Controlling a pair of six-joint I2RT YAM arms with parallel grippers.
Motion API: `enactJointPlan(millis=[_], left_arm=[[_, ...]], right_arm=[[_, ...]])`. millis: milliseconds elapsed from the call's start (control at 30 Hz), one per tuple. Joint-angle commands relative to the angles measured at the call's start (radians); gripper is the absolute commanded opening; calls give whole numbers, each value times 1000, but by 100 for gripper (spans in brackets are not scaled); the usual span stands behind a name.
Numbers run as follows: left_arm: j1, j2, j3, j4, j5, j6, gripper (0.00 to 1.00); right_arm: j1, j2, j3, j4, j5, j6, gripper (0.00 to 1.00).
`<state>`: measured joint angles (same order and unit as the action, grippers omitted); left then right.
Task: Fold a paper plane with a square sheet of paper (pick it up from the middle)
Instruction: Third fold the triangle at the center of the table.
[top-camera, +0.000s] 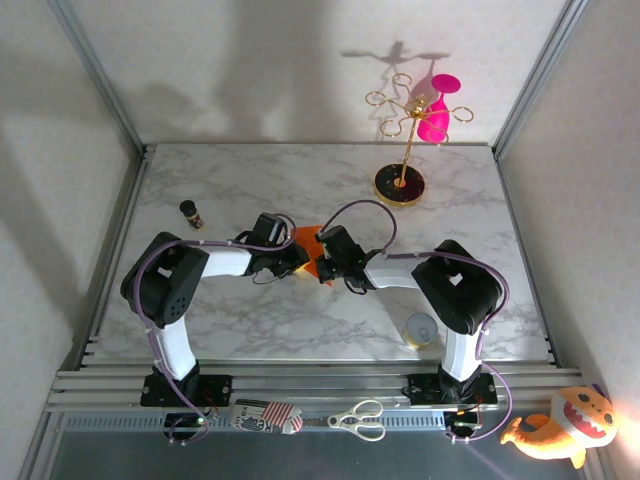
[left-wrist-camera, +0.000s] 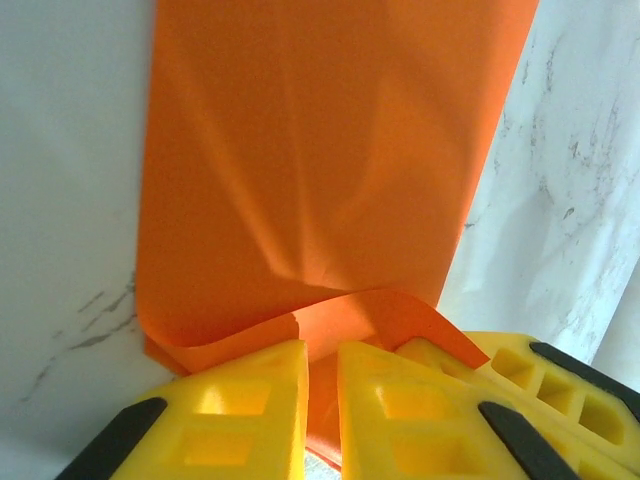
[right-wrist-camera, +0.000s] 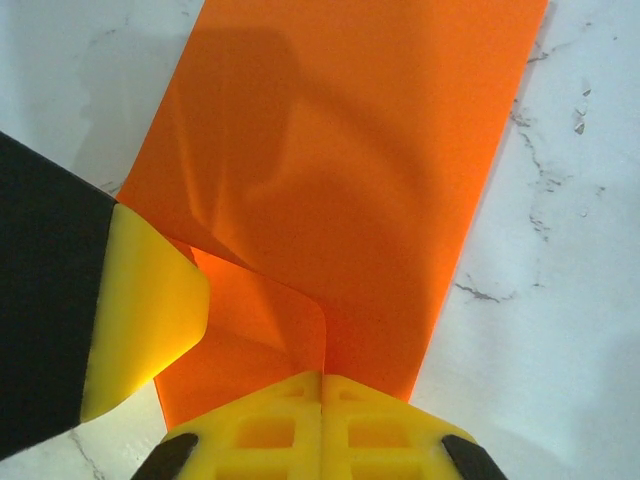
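The paper (left-wrist-camera: 320, 150) lies mid-table (top-camera: 250, 180), with its long way running off from the fingers. The left gripper (left-wrist-camera: 322, 350) and right gripper (right-wrist-camera: 322, 382) sit side by side. Only the right one pinches the curled-up near edge.

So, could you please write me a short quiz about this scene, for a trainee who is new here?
1. True or false: the right gripper stands wide open above the marble table.
2. What hangs on the gold stand? A) a mug B) a pink glass C) a towel
3. Fill in: the left gripper is slightly open at the ____.
Key: 1 false, it is shut on the orange paper; 2 B; 3 orange paper.
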<state>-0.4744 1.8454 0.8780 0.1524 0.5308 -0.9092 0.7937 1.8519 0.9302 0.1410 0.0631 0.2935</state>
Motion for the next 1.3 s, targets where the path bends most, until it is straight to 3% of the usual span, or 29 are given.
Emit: enactJointPlan(millis=[0,200,500,567,700,1000,1267], left_arm=[[-6,24,18,-48,-32,24,16],[-6,28,20,-77,-49,24,16],[-6,41,27,-110,-64,28,15],[-6,42,31,-115,-64,29,15],[-6,40,35,-126,-72,34,15],[-6,35,31,-139,-86,34,14],[-6,38,29,-140,-87,35,14]], right_arm=[[-9,38,4,-52,-15,15,0],[-11,0,14,-52,-21,42,2],[-93,-165,6,-59,-173,203,32],[-94,-178,12,-85,-215,207,35],[-94,-186,16,-111,-318,178,34],[-94,-74,69,-170,-463,147,10],[-94,-4,117,-193,-480,144,6]])
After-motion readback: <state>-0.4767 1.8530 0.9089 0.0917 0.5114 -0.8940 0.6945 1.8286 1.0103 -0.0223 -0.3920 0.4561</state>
